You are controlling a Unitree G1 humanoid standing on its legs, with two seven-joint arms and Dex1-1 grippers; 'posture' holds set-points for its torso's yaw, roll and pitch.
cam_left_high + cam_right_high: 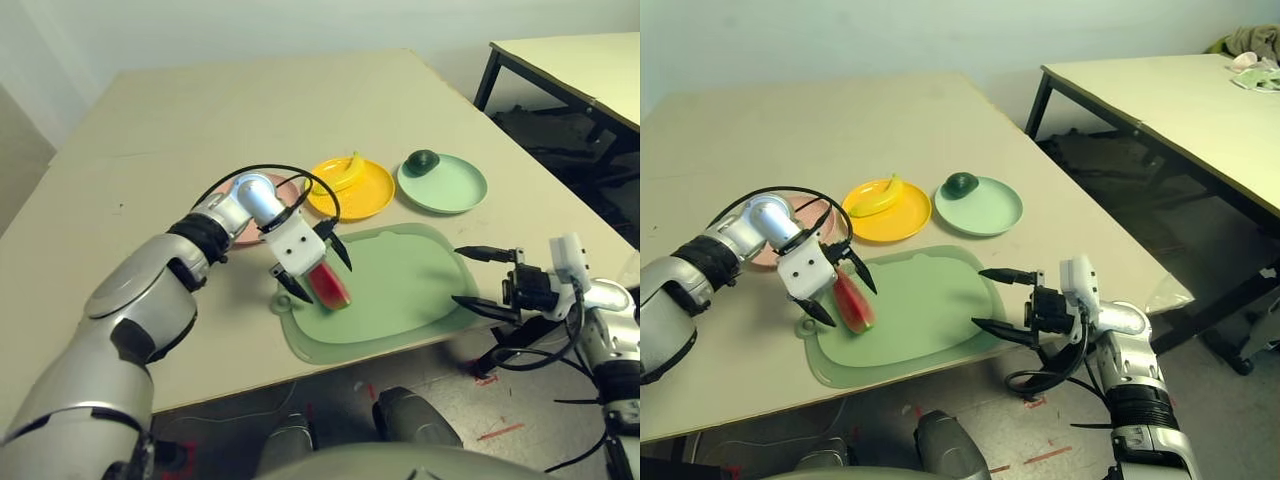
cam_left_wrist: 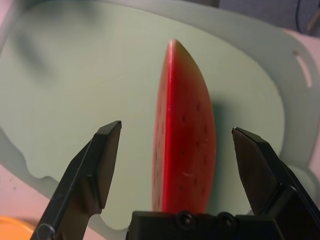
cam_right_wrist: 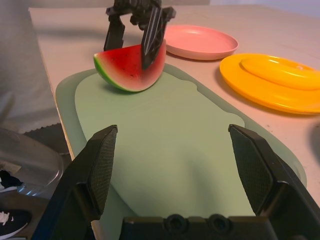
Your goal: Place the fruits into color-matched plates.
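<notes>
Straddling the watermelon wedge [image 2: 185, 135] at the cutting mat's [image 1: 400, 290] nine o'clock, the left gripper [image 1: 330, 285] is spread wide, presumably so a pinch can be made for the pink plate [image 3: 200, 42] at ten. The right gripper [image 1: 455, 274] is held wide, empty, at three. Red flesh is presented by the left wrist view; green rind, by the right.

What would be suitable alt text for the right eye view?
The robot's open left jaws stand around a watermelon wedge on a green cutting mat. Beyond are a pink plate, a yellow plate holding a banana, and a mint plate holding an avocado.
</notes>
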